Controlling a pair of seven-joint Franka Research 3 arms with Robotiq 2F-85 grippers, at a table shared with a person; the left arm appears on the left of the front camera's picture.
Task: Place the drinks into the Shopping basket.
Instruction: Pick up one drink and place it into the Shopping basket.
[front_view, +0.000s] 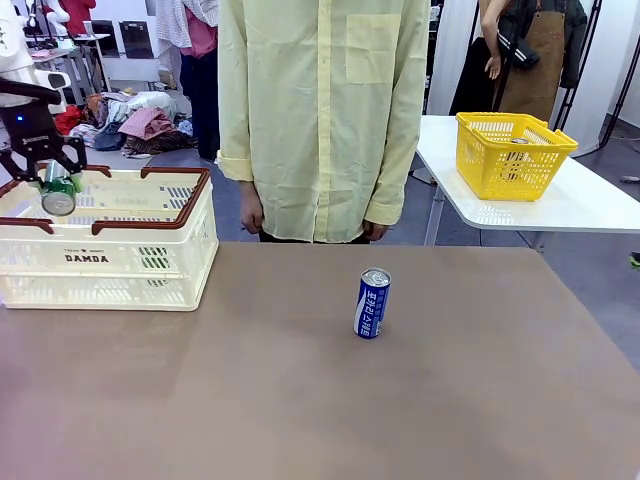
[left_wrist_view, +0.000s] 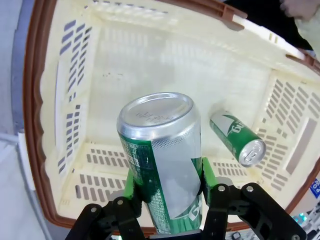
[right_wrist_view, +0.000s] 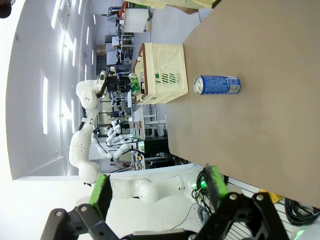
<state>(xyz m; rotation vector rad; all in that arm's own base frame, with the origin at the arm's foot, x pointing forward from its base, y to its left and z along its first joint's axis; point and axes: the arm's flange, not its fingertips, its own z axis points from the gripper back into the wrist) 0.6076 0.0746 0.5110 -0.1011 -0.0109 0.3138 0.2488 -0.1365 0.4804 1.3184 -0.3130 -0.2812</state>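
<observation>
- Clamping a green can (left_wrist_view: 161, 150) around its body with the left end effector (left_wrist_view: 170, 181), jaws partly closed, green pads (left_wrist_view: 134, 181) pressing on either side.
- Hanging that can at about rim height over the left end of the cream basket (front_view: 130, 268), silver top pointing down into it.
- Lying on its side on the basket floor, toward one corner and apart from the held one: a second green can (left_wrist_view: 238, 138).
- Resting the basket on the left part of the brown bench (front_view: 300, 400), printed side facing the front camera.
- Standing behind the bench at the middle: a person (front_view: 320, 110) in a pale yellow shirt, hands down.
- Standing upright near the bench's middle, well apart from the basket: a blue can (front_view: 372, 303).
- Sitting on a white table (front_view: 560, 205) farther back at right: a yellow basket (front_view: 515, 155).
- Spreading the right end effector (right_wrist_view: 157, 186) wide open, gripping nothing, well apart from the blue can.
</observation>
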